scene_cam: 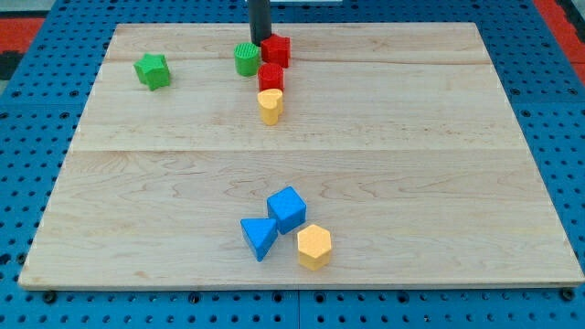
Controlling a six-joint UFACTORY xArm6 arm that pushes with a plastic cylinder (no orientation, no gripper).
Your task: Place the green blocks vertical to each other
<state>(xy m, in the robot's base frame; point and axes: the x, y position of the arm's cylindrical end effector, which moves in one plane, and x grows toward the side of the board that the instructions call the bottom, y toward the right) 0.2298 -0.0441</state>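
rod coming down from the view's top edge, dark and straight, no pincer on it, so nothing released, clenched or grasped. my tip point(260, 42) set down near the board's top edge, just behind the gap between two blocks: green round ridged block point(246, 59) close below and to the view's left, red star block point(276, 50) close below and to the view's right. cannot tell whether touching either one.

green round ridged block and red star block side by side, almost touching. second red block point(271, 77), shape hard to make out, just below the red star block and near the green round one's lower right. yellow block point(270, 105), roughly cylindrical, directly under that, touching or nearly so, the three making a short column running down the view.

green star block point(153, 70) well apart to the view's left, at about the same height in the view as the other green one, a touch lower; both green blocks lying side by side across the view rather than one above the other.

far toward the view's bottom, a separate cluster: blue cube point(287, 208), blue triangle block point(259, 236) at its lower left, yellow hexagon block point(313, 246) at its lower right, all close together.

wooden board point(439, 137) pale, lying on a blue perforated table point(558, 110).
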